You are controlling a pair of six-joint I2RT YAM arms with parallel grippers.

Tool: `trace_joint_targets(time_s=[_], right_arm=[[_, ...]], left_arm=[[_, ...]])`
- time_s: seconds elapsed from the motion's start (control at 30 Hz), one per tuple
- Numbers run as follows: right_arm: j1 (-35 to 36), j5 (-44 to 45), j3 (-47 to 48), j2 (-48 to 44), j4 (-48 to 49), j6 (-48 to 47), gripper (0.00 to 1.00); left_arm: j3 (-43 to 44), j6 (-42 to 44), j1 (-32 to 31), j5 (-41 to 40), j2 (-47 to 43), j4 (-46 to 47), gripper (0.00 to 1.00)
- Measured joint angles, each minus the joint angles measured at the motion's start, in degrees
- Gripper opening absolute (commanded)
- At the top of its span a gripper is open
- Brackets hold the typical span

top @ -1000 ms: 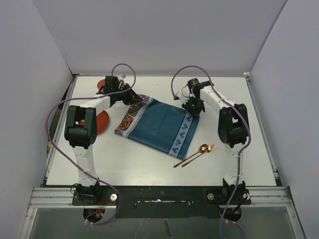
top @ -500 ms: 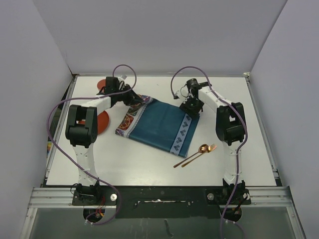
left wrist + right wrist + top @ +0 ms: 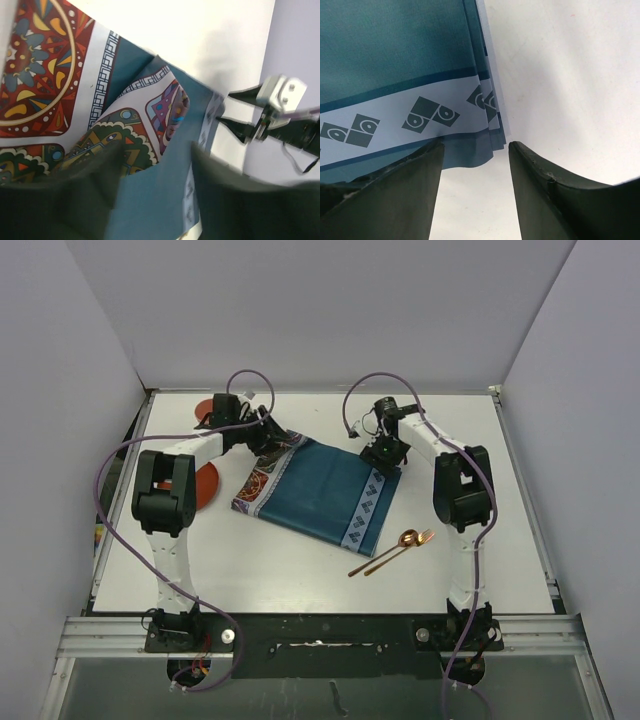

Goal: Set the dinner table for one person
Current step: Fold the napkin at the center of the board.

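**A:** From above, how is everything lying?

**B:** The white worktop [image 3: 280, 575] is filling the whole floor of the scene. It is carrying a teal placemat [image 3: 320, 490], which is lying slanted in the middle. The left hand [image 3: 272, 440] is hovering at the mat's patterned far-left corner and the right hand [image 3: 386, 454] at its far-right corner. A copper spoon [image 3: 407, 538] and fork [image 3: 427, 536] are lying together just off the mat's near right side. A red plate [image 3: 208, 490] is peeking out beside the left arm.

**A:** What are the wrist cameras adding?

**B:** The grip. Both hands are standing partly open, holding nothing. The left fingers [image 3: 60, 200] are straddling the red-and-green pattern. The right fingers [image 3: 395, 190] are framing the mat's corner, with bare worktop beside it.
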Motion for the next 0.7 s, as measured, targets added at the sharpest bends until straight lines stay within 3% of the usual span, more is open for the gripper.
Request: trace_joint_targets(time_s=[0.13, 0.17, 0.2, 0.5, 0.57, 0.6, 0.63, 0.67, 0.7], right_arm=[[-0.07, 0.15, -0.20, -1.05, 0.20, -0.24, 0.54], [-0.11, 0.26, -0.44, -1.66, 0.28, -0.31, 0.54], [-0.17, 0.37, -0.76, -2.36, 0.39, -0.39, 0.54], [-2.78, 1.31, -4.52, -8.66, 0.81, -0.83, 0.53], [-3.50, 1.57, -4.52, -9.46, 0.85, -0.83, 0.43], [-3.87, 1.79, -4.50, -9.86, 0.81, -0.85, 0.32], [-4.22, 1.95, -4.48, -10.34, 0.81, -0.87, 0.11], [-4.44, 2.03, -4.48, -10.73, 0.79, -0.87, 0.00], [-4.57, 2.03, -4.48, -11.26, 0.76, -0.83, 0.00]], left_arm=[[2.73, 2.60, -0.37, -3.74, -0.02, -4.74, 0.79], [3.48, 3.54, -0.48, -5.03, -0.04, -5.70, 0.93], [4.04, 4.33, -0.57, -6.08, -0.07, -6.58, 0.98], [3.06, 8.11, -0.74, -19.80, -2.80, -13.68, 0.98], [1.90, 8.35, -0.70, -23.12, -5.31, -14.71, 0.98], [1.81, 8.59, -0.70, -24.74, -6.67, -15.13, 0.98], [1.81, 8.90, -0.70, -26.05, -7.78, -15.17, 0.98], [1.86, 9.44, -0.76, -27.30, -9.07, -15.10, 0.98], [1.97, 9.92, -0.79, -27.93, -10.03, -15.06, 0.98]])
